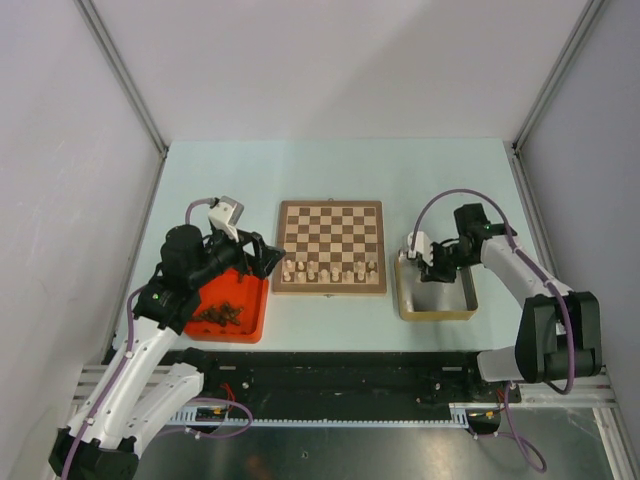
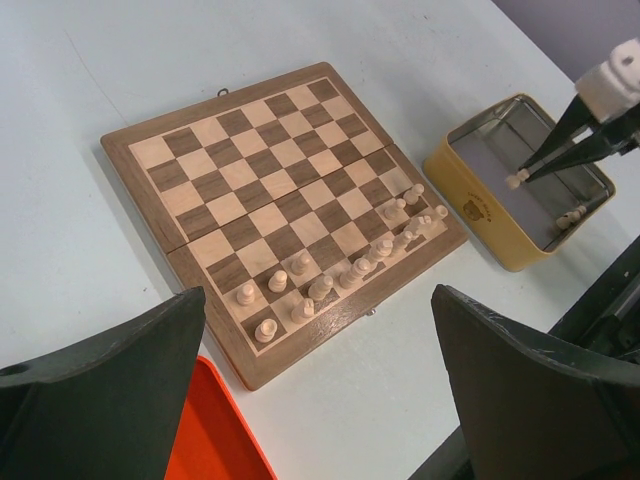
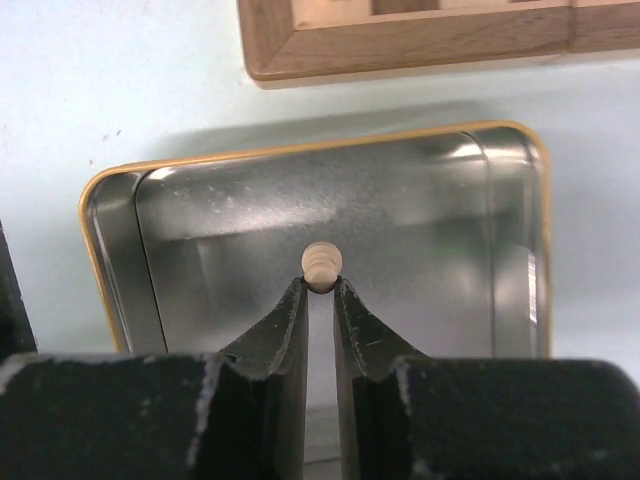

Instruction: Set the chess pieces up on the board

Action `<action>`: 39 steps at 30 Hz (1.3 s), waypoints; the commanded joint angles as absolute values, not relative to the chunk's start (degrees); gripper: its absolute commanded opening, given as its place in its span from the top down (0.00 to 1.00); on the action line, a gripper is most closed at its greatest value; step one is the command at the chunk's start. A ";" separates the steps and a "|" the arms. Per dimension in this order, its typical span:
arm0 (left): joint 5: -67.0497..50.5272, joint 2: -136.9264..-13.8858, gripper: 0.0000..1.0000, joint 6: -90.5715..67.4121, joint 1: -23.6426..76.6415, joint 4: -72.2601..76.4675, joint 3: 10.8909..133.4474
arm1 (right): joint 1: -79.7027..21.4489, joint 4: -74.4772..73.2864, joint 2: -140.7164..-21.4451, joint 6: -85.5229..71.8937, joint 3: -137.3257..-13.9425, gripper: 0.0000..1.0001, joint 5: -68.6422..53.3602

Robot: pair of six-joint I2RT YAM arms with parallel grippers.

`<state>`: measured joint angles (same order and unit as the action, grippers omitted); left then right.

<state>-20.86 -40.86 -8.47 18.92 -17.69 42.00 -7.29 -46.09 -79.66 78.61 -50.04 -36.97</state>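
The board lies at the table's centre, and several pale chess pieces stand on its two near rows. The left wrist view shows the same board and pieces. My right gripper is shut on one small pale chess piece, pinched at the fingertips above the floor of the gold tin. From the left wrist view, that piece hangs over the tin. My left gripper hovers open and empty, near the board's left front corner.
A red tray with several dark pieces sits left of the board, under my left arm. A few more pale pieces lie in the gold tin on the right. The board's rim is just left of the tin.
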 commanded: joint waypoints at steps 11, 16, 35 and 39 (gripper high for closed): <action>-19.34 -39.64 0.00 -4.49 18.54 -16.26 41.92 | -17.04 -46.51 -79.71 65.49 -65.82 0.85 -37.89; -18.81 -39.20 0.00 -3.61 18.54 -16.52 41.48 | -24.50 -45.53 -87.70 63.98 -71.09 0.85 -35.51; -16.61 -38.76 0.00 -2.46 18.54 -16.61 40.25 | -33.22 -47.64 -104.85 65.65 -84.64 0.84 -31.91; -16.70 -38.94 0.00 -2.29 18.54 -16.70 40.17 | -33.66 -47.81 -107.13 65.74 -85.95 0.83 -31.20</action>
<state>-16.99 -39.55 -4.89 18.92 -17.72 40.49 -33.15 -46.63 -105.21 65.17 -82.67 -32.03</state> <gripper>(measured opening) 0.996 0.166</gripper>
